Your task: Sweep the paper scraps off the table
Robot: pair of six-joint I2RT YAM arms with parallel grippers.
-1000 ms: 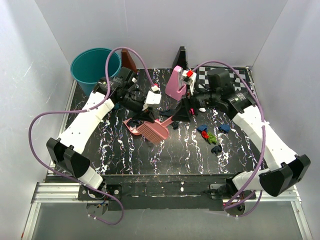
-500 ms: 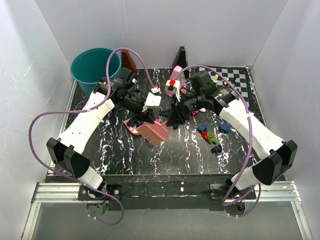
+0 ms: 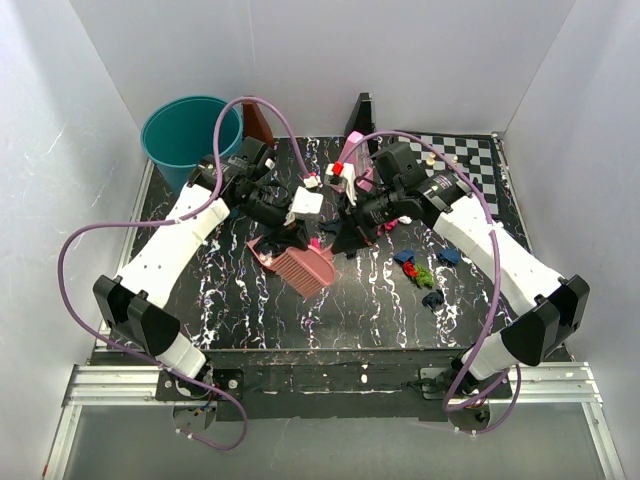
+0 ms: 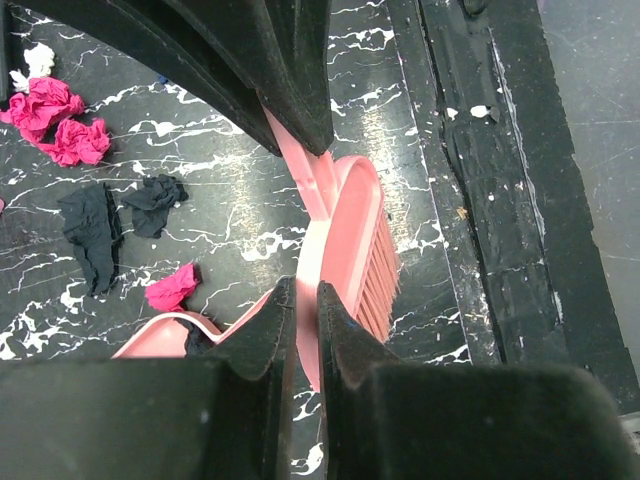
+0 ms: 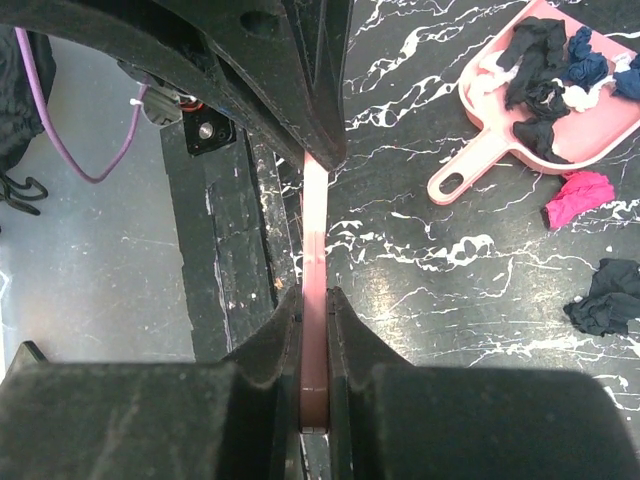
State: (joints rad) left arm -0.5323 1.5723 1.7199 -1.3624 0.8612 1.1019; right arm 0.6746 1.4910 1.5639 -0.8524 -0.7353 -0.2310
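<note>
At centre, closed right gripper (image 5: 313, 300) onto thin pink strip (image 5: 315, 220), wide a second ago; kept left gripper (image 4: 305, 295) clamped on brush (image 4: 365, 240).

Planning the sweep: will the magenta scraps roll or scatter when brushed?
Likely light: the scraps are small crumpled wads, so they may skitter. Their creased, uneven shape probably stops long rolls.

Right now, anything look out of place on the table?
Yes, paper scraps lie scattered. The pink dustpan holds several, but a magenta wad lies just outside it, and a blue, red, green and dark cluster sits apart on the table's right half.
</note>
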